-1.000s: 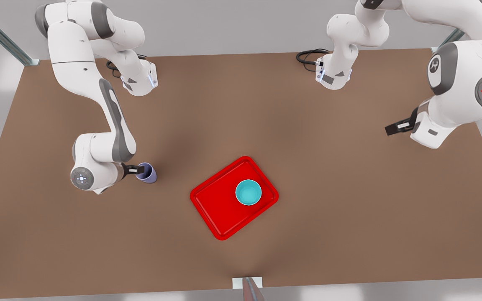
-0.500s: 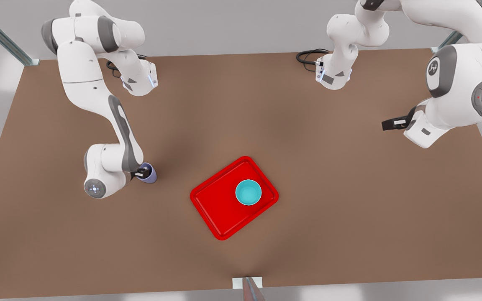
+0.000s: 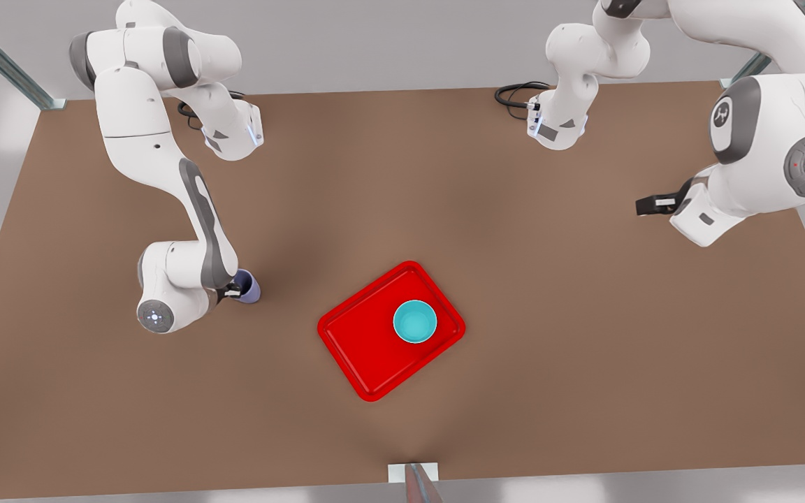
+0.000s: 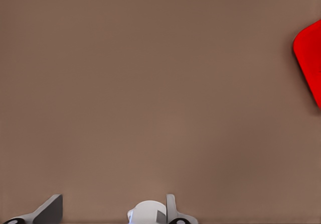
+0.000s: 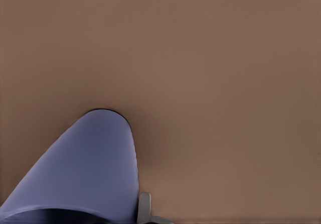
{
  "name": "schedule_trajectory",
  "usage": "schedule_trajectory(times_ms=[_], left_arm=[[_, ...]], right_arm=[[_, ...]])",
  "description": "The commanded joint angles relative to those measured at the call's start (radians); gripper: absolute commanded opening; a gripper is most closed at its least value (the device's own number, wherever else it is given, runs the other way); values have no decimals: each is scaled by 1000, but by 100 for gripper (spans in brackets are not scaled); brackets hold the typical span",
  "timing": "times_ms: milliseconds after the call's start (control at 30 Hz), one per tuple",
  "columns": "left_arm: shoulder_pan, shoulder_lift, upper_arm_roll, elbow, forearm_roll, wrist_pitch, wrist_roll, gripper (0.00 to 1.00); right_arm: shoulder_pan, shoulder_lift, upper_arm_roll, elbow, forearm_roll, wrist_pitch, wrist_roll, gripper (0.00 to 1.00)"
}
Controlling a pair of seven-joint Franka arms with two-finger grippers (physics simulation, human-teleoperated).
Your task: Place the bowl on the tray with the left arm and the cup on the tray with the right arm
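The lavender cup (image 3: 250,287) stands on the table at the front view's left, well apart from the red tray (image 3: 360,356). My right gripper (image 3: 235,288) sits over the cup's rim and is shut on the cup. In the right wrist view one finger (image 5: 144,209) presses on the outer wall of the cup (image 5: 90,169). The teal bowl (image 3: 415,321) rests inside the tray near its far right corner. My left gripper (image 3: 654,205) hangs open above bare table at the front view's right, with nothing between its fingers (image 4: 50,210). A corner of the tray (image 4: 310,58) shows in the left wrist view.
The brown table (image 3: 549,335) has bare room on all sides of the tray. Two white arm bases (image 3: 235,133) with black cables stand along the far edge. A small white bracket (image 3: 413,473) sits at the near edge.
The right arm swung its wrist round over the cup and closed in on its rim; the cup shifted slightly. The left gripper drifted a little left and toward the far edge in the front view.
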Motion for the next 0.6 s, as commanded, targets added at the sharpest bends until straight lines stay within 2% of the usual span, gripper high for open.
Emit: schedule_trajectory(times_ms=[0, 233, 267, 367, 400, 567], left_arm=[[2, -1, 0, 0, 2, 1, 43, 100], [9, -1, 3, 3, 5, 10, 45, 100], [9, 1, 3, 3, 5, 10, 45, 100], [3, -1, 3, 13, 5, 10, -35, 100], [5, -1, 3, 13, 5, 8, -35, 100], [8, -4, 5, 13, 9, -108, -32, 100]], right_arm=[[0, -3, 1, 1, -4, -18, 23, 21], [23, -12, -1, 144, -4, -142, 23, 21], [61, -13, -19, 185, -2, -151, 23, 21], [267, -10, -181, 295, 119, -182, 23, 21], [310, 0, -209, 334, 166, -177, 31, 21], [336, 204, -208, 610, 361, -138, 31, 21]])
